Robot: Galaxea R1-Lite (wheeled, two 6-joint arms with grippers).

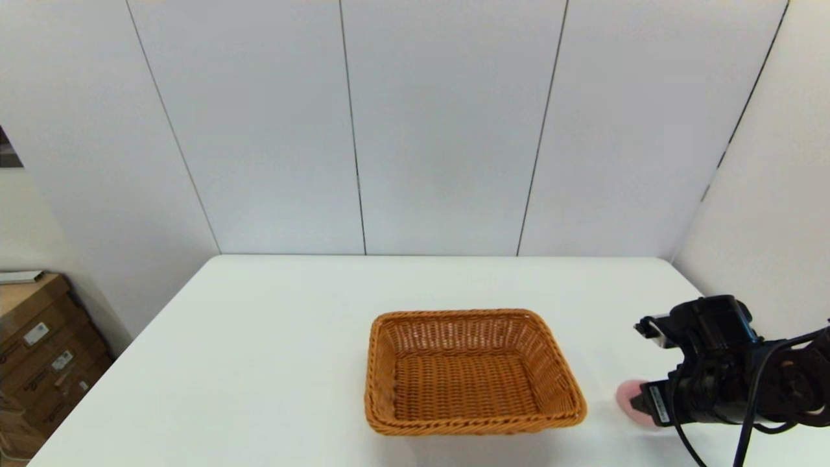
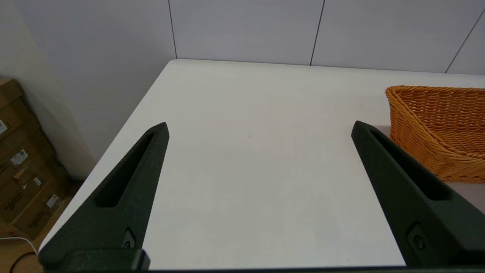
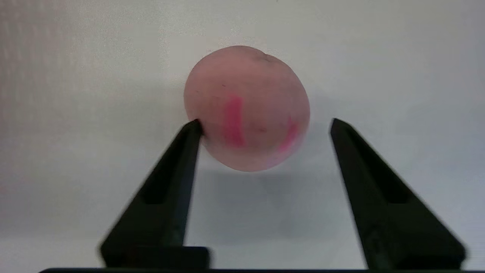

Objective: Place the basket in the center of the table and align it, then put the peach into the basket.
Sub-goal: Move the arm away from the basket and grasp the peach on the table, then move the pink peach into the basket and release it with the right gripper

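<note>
1 basket [image 1: 473, 373], 1 peach [image 3: 246, 108], 1 table [image 1: 259, 363], several cardboard boxes [image 1: 39, 357].

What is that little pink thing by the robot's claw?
On the white table, look to the robot's right of the wicker basket. There the open right gripper straddles a peach: the only small, round, pale-pink thing there, with darker pink streaks.

Nothing readable here tbh. White stickers on the cardboard boxes [image 1: 45, 344] by the table and a white label [image 1: 656, 401] on the right gripper [image 1: 639, 402], but the print's too small to make out
</note>
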